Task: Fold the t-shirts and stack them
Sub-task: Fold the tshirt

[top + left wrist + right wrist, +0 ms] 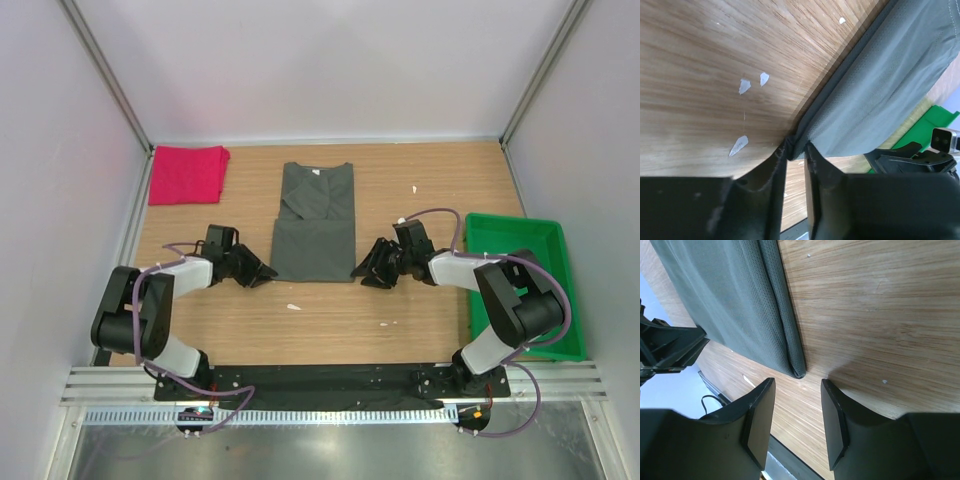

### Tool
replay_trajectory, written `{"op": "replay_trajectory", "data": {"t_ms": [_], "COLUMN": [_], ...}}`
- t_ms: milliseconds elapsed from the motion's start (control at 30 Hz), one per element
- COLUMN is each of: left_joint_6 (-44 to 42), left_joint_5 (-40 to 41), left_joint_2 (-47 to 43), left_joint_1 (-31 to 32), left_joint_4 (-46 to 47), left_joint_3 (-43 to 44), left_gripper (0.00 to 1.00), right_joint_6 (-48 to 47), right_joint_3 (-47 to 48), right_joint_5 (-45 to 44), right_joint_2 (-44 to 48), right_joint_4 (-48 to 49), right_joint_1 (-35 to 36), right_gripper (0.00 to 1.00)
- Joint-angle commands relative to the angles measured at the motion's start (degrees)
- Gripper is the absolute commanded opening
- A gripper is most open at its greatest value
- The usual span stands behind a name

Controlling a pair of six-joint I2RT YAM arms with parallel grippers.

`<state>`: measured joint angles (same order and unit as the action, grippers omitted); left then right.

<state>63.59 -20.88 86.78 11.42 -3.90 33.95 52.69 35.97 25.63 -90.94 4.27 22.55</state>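
Grey-olive t-shirt (890,90) corner inside near-closed left end effector (796,147).

Two t-shirts: one dark grey t-shirt (313,225), one red t-shirt (187,174); one green tray (520,240); two tools, left tool (266,272), right tool (359,272); at least three white scraps (293,307); one worktop (330,325).

You are working in a robotics lab cell. White panel walls (330,60) are closing in a wooden tabletop (400,300) on three sides, and aluminium profile posts (105,70) are running up the corners. The left arm (140,310) and the right arm (510,300) are sitting bolted to a black base plate (330,378) at the near edge. Purple cables (445,211) are looping off them, and a slotted cable duct (330,415) is running along the front.
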Motion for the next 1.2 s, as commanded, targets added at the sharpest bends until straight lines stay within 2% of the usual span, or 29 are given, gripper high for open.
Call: {"op": "replay_trajectory", "data": {"t_ms": [0,200,667,900,1033,1100,1133,1167], "left_joint_6": [-2.24,-2.51,-3.3,-3.39,-3.74,-3.91,-4.0,-4.35], "left_joint_5": [4.28,3.48,2.34,1.72,1.29,0.85,0.67,0.58], "left_joint_2": [3.21,2.87,3.22,3.74,3.83,3.4,3.13,2.35], "left_joint_1": [-0.26,-0.35,-0.26,-0.35,-0.35,-0.26,-0.35,-0.35], "left_joint_4": [-1.02,-0.49,-0.14,-0.05,-0.05,0.03,0.03,0.03], "left_joint_3": [-0.47,-0.91,-1.08,-0.82,-0.91,-1.26,-1.26,-1.43], "left_gripper": [0.21,0.14,0.09,0.08,0.06,0.02,0.0,0.0], "right_joint_6": [0.48,3.83,-5.66,-7.33,-7.51,-7.6,-7.6,-7.6], "right_joint_3": [0.42,-1.6,6.66,7.45,8.24,8.51,8.68,8.68], "right_joint_5": [-2.86,-5.32,-9.01,-9.46,-8.23,-7.53,-6.91,-6.65], "right_joint_2": [-0.47,-0.12,-5.39,-7.41,-8.64,-8.91,-9.08,-9.08], "right_joint_4": [-1.81,0.03,-10.07,-10.43,-9.99,-9.55,-9.37,-9.46], "right_joint_1": [0.31,0.83,3.47,4.0,4.08,4.0,4.17,4.26], "right_gripper": [0.48,0.5,0.46,0.43,0.37,0.27,0.16,0.11]}}
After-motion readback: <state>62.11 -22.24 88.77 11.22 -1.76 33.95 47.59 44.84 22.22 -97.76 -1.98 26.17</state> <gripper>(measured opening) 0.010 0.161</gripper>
